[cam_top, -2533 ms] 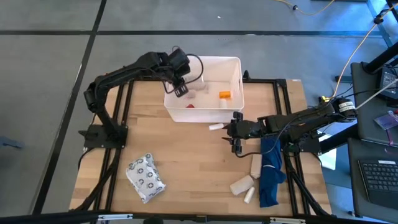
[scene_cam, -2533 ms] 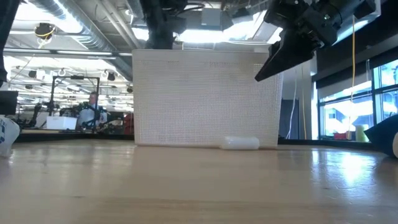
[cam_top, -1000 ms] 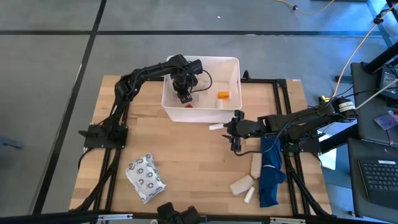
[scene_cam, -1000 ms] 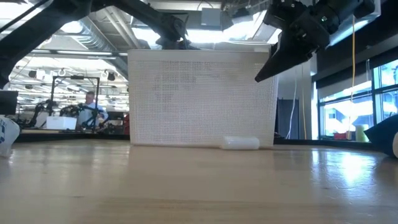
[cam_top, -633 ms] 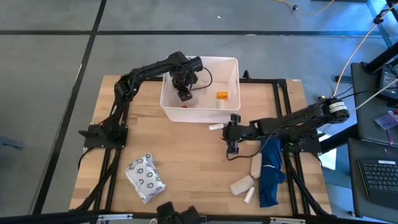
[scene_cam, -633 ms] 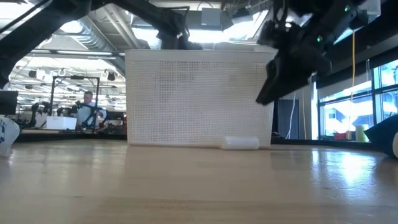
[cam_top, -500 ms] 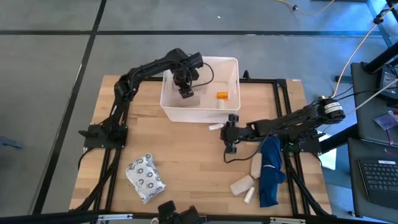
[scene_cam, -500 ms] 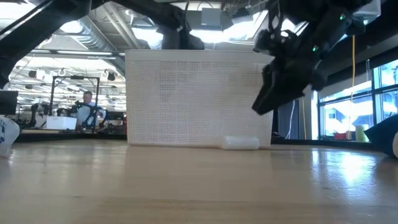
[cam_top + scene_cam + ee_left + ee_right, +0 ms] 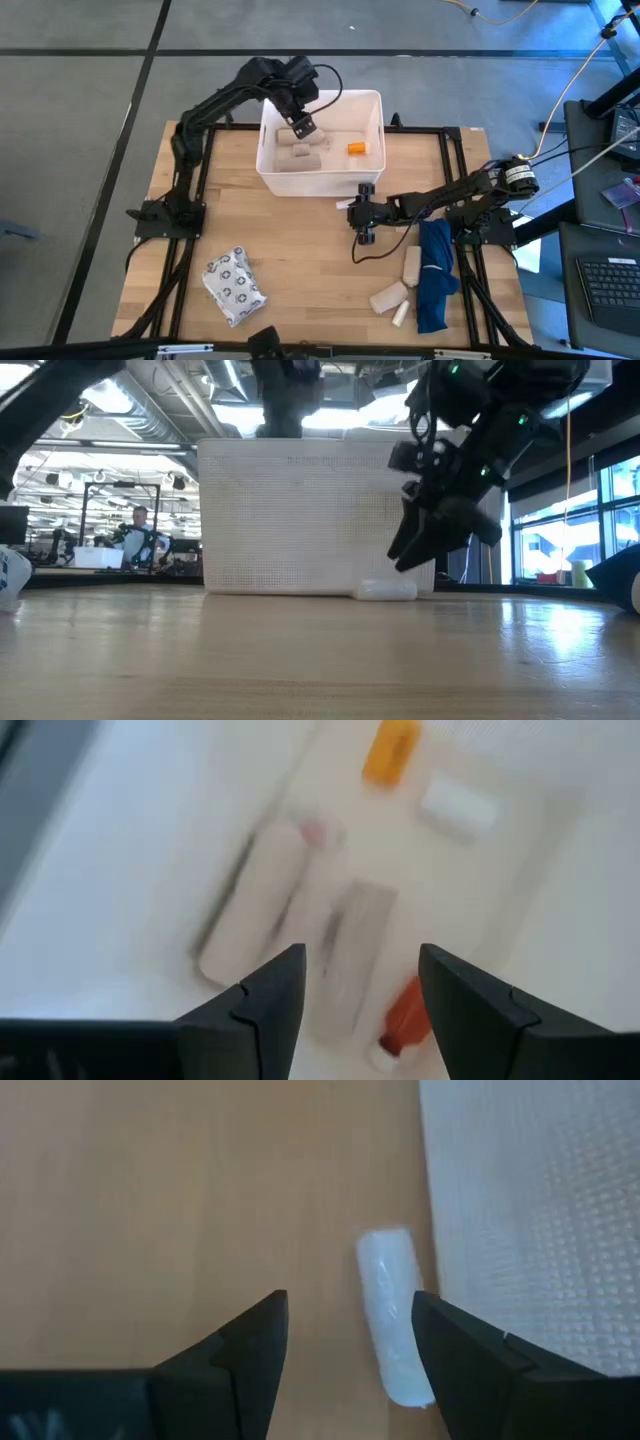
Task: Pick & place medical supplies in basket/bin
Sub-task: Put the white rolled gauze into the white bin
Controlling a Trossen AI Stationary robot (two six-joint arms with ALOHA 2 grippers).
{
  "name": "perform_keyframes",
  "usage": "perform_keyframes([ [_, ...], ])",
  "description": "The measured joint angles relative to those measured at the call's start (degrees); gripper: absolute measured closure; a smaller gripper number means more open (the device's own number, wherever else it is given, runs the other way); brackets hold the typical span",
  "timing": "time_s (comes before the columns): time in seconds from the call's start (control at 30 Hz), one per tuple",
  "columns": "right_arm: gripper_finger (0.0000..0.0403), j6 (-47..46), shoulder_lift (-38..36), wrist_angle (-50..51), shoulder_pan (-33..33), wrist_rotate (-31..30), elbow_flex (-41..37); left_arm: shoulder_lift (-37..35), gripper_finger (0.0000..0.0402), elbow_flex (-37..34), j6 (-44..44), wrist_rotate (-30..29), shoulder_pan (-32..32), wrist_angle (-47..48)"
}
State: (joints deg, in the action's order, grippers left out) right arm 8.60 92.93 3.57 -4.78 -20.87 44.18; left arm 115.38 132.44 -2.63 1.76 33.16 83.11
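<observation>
The right hand point(image 9: 364, 222) hovers low over the table with its fingers apart and nothing between them, just beside the small white tube point(image 9: 392, 1317), which lies on the wood against the near wall of the white bin point(image 9: 272, 180). In the right wrist view the tube sits slightly off the gap between the fingers, toward the bin side. It looks light, rigid and smooth, so it would likely roll or skid if nudged; the safest hold is probably across its middle, fingers straddling its short width, though the bin wall leaves little room on that side.

The left hand point(image 9: 300, 123) hangs above the bin, fingers apart and empty. Below it, in the bin, lie 3 beige rolls point(image 9: 252, 901), an orange bottle point(image 9: 358, 149) and a small red-capped item point(image 9: 402, 1016).

Near the table's front-left corner rests the crinkly grey packet point(image 9: 234, 285), soft and easy to crush. Toward the front-right, beige and white rolls point(image 9: 390, 296) lie touching the dark-blue cloth point(image 9: 436, 272).
</observation>
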Motion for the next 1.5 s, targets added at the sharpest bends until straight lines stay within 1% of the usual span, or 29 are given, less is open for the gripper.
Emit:
perform_keyframes([
  [0.2,0.0188,0.28,4.65,-1.84,0.37,-0.22,-0.01,-5.99,0.0215,-0.06,0.42,-0.60,-2.47,-5.07],
  [0.33,0.0188,0.76,7.51,-3.39,0.22,-3.86,0.00,-9.64,0.0215,0.00,0.45,-0.63,-4.65,-9.15],
  [0.57,0.0188,1.21,7.96,-5.03,-0.08,-7.07,0.00,-13.24,0.0215,-0.01,1.64,-0.70,-7.74,-11.96],
  [0.77,0.0188,2.84,7.79,-7.27,-0.29,-12.91,-0.01,-13.45,0.0215,-0.07,1.92,-0.81,-9.15,-11.96],
  [0.83,0.0188,3.07,7.90,-6.84,0.16,-12.34,0.00,-13.45,0.0215,-0.07,1.92,-0.81,-9.46,-11.98],
  [0.97,0.0188,2.49,7.90,-6.27,0.59,-7.93,0.00,-13.43,0.0215,-0.07,1.92,-0.81,-10.19,-11.98],
  [1.1,0.0189,0.74,7.90,-5.63,0.61,-6.28,0.00,-13.43,0.0215,-0.07,1.92,-0.83,-10.66,-11.98],
  [1.2,0.0200,-0.85,7.92,-4.22,0.61,-6.34,-0.02,-13.43,0.0216,-0.07,1.91,-0.74,-10.69,-11.98],
  [1.27,0.0214,-0.89,7.95,-3.64,0.61,-7.83,-0.02,-13.43,0.0215,-0.07,1.92,-0.78,-10.88,-11.98],
  [1.37,0.0238,-0.43,7.95,-3.42,0.61,-10.28,-0.04,-13.43,0.0215,-0.07,2.13,-0.86,-11.03,-12.00],
  [1.5,0.0260,0.97,7.95,-4.63,0.61,-10.79,-0.04,-13.43,0.0216,-0.07,2.87,-0.73,-11.40,-12.00],
])
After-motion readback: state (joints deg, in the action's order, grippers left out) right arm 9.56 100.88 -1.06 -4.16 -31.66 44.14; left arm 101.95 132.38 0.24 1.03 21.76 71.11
